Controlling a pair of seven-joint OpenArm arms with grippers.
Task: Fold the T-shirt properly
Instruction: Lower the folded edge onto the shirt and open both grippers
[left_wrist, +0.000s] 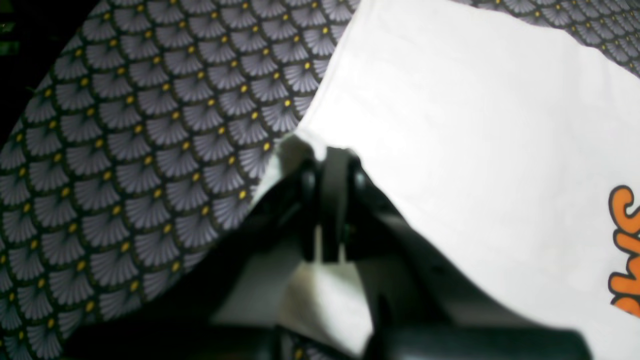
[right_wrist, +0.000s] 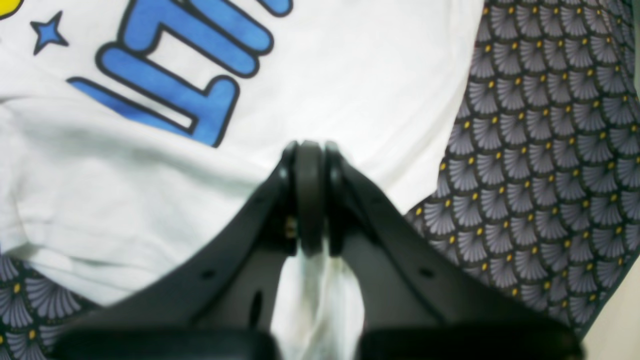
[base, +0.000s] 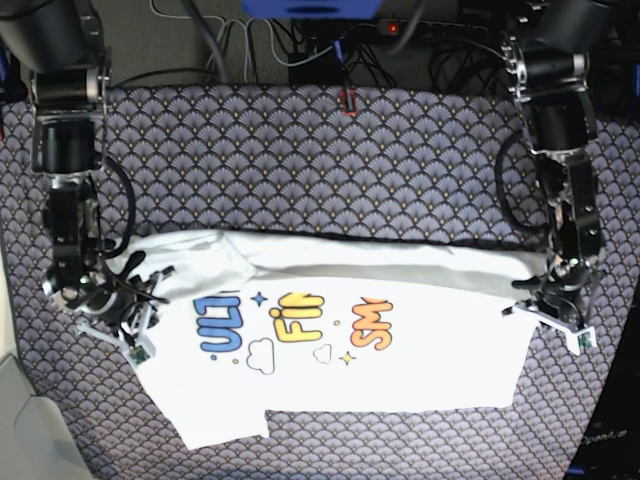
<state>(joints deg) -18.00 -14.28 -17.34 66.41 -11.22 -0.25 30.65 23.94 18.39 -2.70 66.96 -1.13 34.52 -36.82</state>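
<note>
Across the near half of the table covered in a grey fan-patterned cloth with yellow dots (base: 300, 150), the large white cotton T-shirt (base: 400, 370) printed with blue, yellow and orange lettering is spread print-up, its far portion folded over into a long ridge. The right gripper (right_wrist: 310, 150) is clamped shut on white fabric beside the blue letters. The left gripper (left_wrist: 332, 155) is likewise closed, pinching the shirt's edge near the orange print.

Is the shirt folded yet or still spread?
Partly folded: the T-shirt has its top edge doubled over, print still showing, on the cloth.
</note>
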